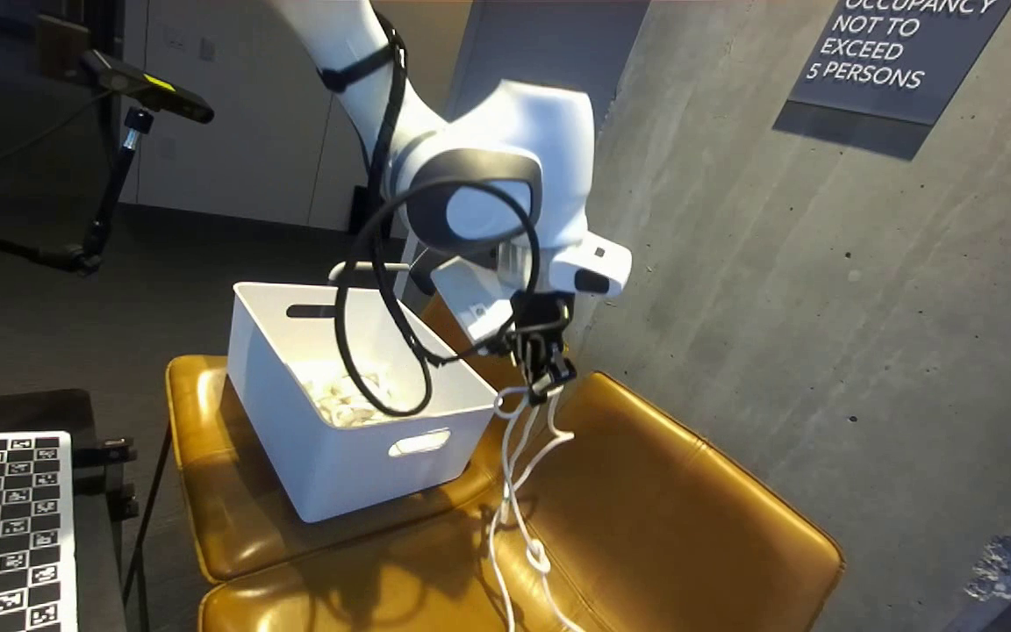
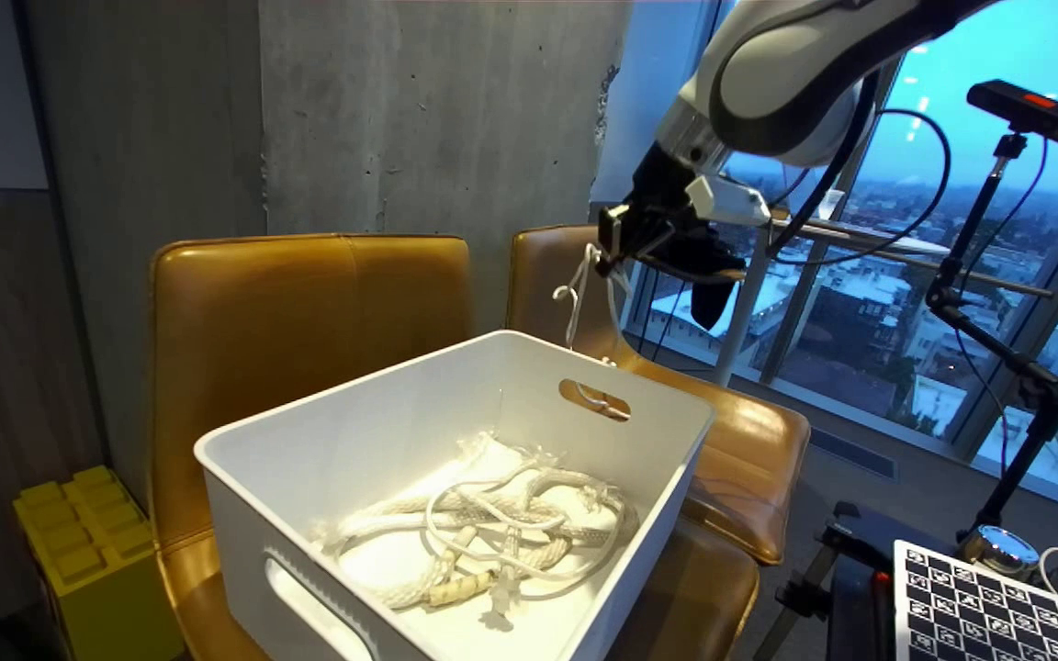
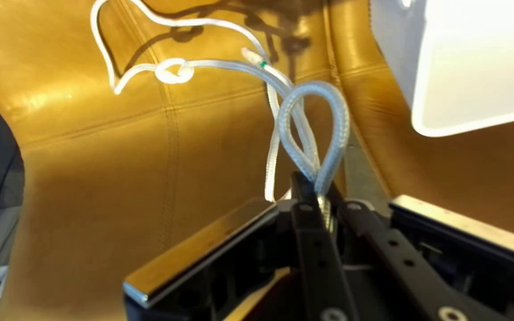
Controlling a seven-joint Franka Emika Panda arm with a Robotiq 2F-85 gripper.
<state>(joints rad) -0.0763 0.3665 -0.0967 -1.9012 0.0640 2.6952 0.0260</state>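
Observation:
My gripper (image 3: 317, 189) is shut on a thin white rope (image 3: 341, 127), pinching it between the fingertips. A small loop stands up out of the jaws in the wrist view. The rest hangs down, with a knot (image 3: 174, 71) near its lower part, over a tan leather chair (image 3: 105, 178). In an exterior view the gripper (image 1: 549, 382) and the hanging rope (image 1: 510, 491) are beside the white bin (image 1: 295, 439). In an exterior view the gripper (image 2: 607, 243) is higher than the bin's rim (image 2: 364, 375) and outside it. Several thicker white ropes (image 2: 492, 523) lie inside the bin.
The bin stands on a neighbouring tan chair (image 2: 318, 367). A concrete wall (image 1: 821, 290) is behind the chairs. A checkered board (image 1: 5, 527) lies on a dark stand. A camera on an arm (image 2: 1039, 112) and a yellow block box (image 2: 88, 560) stand nearby.

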